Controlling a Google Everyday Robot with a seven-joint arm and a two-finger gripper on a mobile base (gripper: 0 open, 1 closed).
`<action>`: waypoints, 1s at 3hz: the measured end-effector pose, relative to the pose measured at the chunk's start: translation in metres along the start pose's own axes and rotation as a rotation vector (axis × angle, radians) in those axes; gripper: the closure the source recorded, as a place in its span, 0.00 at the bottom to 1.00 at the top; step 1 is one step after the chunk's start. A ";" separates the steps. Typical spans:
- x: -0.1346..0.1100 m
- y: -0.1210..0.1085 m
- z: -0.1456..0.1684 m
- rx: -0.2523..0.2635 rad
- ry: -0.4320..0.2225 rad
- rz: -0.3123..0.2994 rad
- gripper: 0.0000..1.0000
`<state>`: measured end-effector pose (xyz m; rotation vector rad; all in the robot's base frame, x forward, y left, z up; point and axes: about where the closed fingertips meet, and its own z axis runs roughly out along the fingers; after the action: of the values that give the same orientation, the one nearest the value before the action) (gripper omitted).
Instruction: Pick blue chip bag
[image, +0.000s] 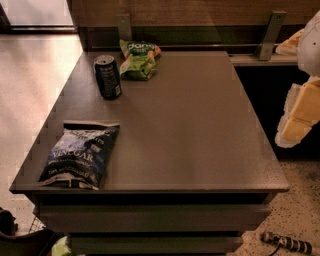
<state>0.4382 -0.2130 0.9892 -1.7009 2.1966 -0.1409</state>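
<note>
The blue chip bag (80, 156) lies flat at the front left corner of the dark grey table (190, 130), with white "VINEGAR" lettering facing up. My gripper (300, 117), white and pale yellow, hangs at the right edge of the view, off the table's right side and far from the bag. Nothing is in it.
A dark soda can (107, 77) stands upright at the back left of the table. A smaller green chip bag (138, 58) lies just behind and to the right of it. A wooden wall with metal brackets (270, 35) runs along the back. Speckled floor shows at the lower right.
</note>
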 end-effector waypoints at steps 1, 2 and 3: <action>0.000 0.000 0.000 0.000 0.000 0.000 0.00; -0.005 0.000 0.002 -0.001 -0.022 -0.004 0.00; -0.048 0.009 0.016 -0.009 -0.166 -0.036 0.00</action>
<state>0.4459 -0.1631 0.9819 -1.6930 2.0498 0.0020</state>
